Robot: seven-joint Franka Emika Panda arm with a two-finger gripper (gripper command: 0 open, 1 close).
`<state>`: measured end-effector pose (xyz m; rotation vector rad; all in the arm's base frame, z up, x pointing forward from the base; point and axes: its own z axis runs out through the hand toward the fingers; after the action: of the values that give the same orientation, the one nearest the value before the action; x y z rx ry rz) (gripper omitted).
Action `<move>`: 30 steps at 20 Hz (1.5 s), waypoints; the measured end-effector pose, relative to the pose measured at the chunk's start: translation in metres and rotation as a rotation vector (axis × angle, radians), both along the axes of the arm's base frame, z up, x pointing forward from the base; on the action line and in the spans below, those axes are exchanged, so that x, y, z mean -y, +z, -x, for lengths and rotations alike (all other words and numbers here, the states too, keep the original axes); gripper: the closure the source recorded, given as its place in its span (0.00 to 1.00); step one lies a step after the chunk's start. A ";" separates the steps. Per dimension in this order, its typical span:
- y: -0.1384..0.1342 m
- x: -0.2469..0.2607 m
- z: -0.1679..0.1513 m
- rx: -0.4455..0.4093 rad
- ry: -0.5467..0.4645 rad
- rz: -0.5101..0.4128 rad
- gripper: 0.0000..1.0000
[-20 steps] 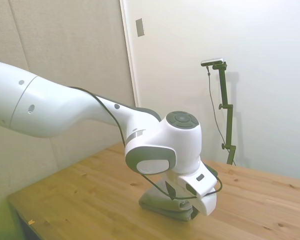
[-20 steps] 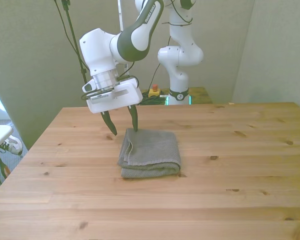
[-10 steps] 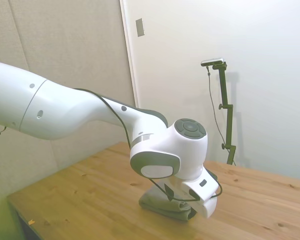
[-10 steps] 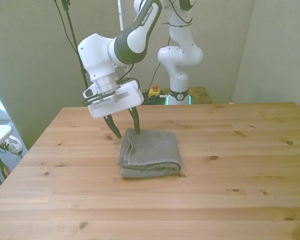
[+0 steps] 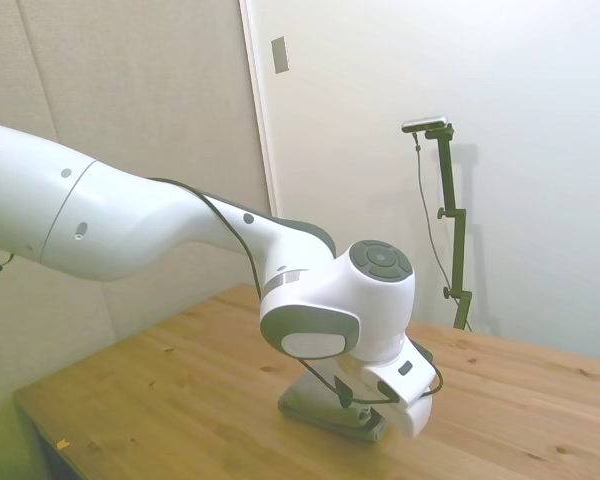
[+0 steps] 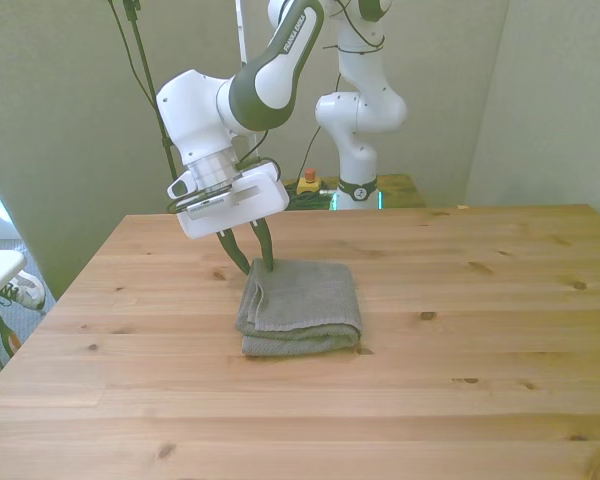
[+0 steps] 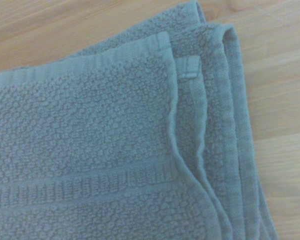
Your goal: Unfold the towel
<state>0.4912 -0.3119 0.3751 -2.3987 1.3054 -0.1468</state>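
My gripper (image 6: 251, 264) is at the far corner of the folded towel (image 6: 302, 305), on the front view's left; fingers nearly together, pinching its edge. Towel lies mid table (image 6: 460, 350).

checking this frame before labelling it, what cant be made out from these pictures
- Side view: the gripper's fingers, hidden behind the wrist and the camera mount; most of the towel too.
- Front view: whether the gripper actually pinches the towel's corner; the tips are too small.
- Wrist view: the towel is cut off by the picture's edges.
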 end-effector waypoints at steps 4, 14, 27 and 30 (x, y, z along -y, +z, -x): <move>-0.002 0.001 0.001 -0.004 0.000 -0.003 1.00; 0.049 -0.015 -0.005 0.061 0.049 -0.007 1.00; 0.104 -0.259 -0.080 0.109 0.329 0.071 0.00; 0.086 -0.304 -0.078 0.103 0.383 0.126 0.00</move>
<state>0.5693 -0.0080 0.4611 -2.6575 0.7937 -0.2446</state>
